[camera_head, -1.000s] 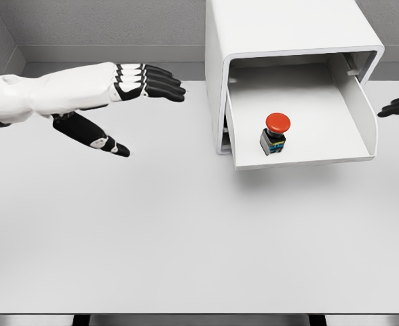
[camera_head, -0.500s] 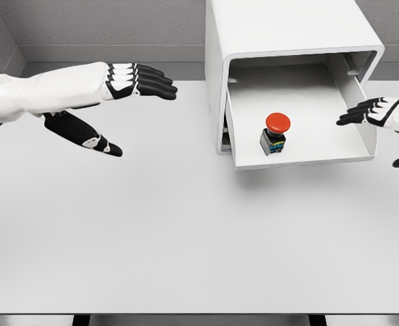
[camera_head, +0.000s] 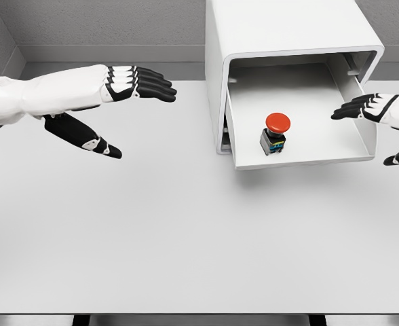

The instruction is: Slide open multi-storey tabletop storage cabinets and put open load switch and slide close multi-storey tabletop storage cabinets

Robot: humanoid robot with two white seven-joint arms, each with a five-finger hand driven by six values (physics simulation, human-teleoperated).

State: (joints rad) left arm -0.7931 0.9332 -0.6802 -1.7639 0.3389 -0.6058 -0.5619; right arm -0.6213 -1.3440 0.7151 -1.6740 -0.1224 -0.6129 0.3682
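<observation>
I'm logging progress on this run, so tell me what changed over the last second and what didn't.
The right hand came in from the right edge, moving left until its open fingers reach over the right wall of the pulled-out drawer; it holds nothing. The left hand drifted slightly left, still open above the table. The red-capped switch stayed in the drawer, and the cabinet and drawer did not move.

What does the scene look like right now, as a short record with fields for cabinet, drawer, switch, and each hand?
cabinet: white tabletop storage cabinet, at the table's back right
drawer: drawer pulled out
switch: red-capped load switch upright inside the drawer
left hand: left hand open, above the table, left of the cabinet
right hand: right hand open, at the drawer's right wall
</observation>
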